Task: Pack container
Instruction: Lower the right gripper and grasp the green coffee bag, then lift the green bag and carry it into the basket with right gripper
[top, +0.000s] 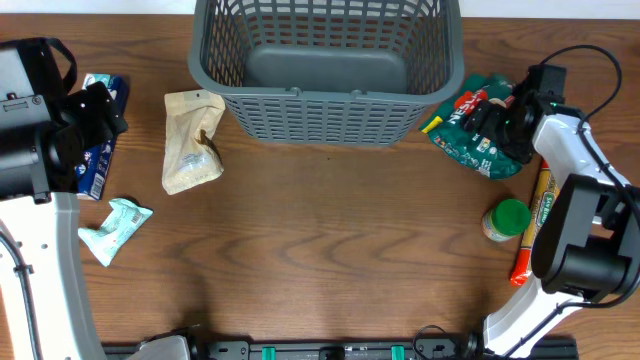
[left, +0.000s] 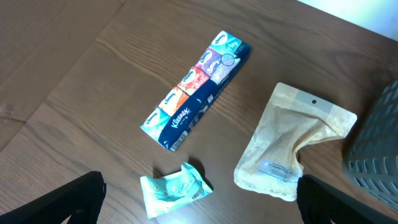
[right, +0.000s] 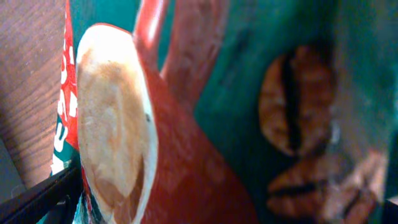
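Container (top: 330, 118) at the middle of the table's far edge, long axis along that edge, solid floor bare, nothing packed yet. Right gripper (top: 503, 125) near the far right corner, down on a green coffee bag (top: 470, 140) just beside the container's right-hand wall. In the right wrist view, mostly the bag's printed cup and beans, with a strip of table along the left side and a dark finger (right: 37, 198) at the lower left corner, so cannot tell whether clamped on the bag or merely straddling it. Left gripper (top: 100, 112) by the left edge, fingers apart and empty, hanging over a long tissue pack (left: 196, 90). A beige pouch (top: 190, 140) between it and the container, and a small mint-green packet (top: 113, 228) nearer the front edge. Along the right edge, a green-lidded jar (top: 507, 220) and an orange tube (top: 543, 205). Probably the first pick in hand. From the right gripper, container to the left and slightly farther back, and this arm much the nearer. Calls for a lift clear of the thick rim, then a short carry leftward over the short wall.
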